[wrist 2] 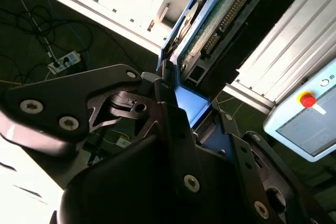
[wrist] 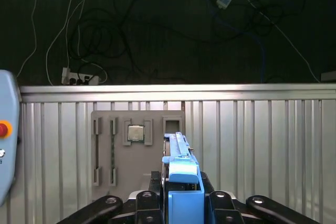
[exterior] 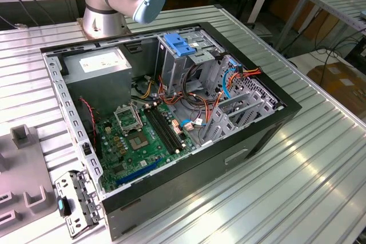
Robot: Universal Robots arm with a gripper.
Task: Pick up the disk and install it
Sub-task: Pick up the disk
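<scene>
My gripper [wrist: 181, 195] is closed on the disk [wrist: 178, 153], clear above the counter [wrist: 262, 145]. Judged rigid, fairly heavy, shock-sensitive: grip the blue side rails [wrist: 182, 174], never the circuit board [wrist 2: 220, 22]

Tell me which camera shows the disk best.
The second wrist view: the disk sits in the hand with its green circuit board and blue rail facing the camera. The first wrist view shows the disk edge-on, mostly its blue rail.
</scene>
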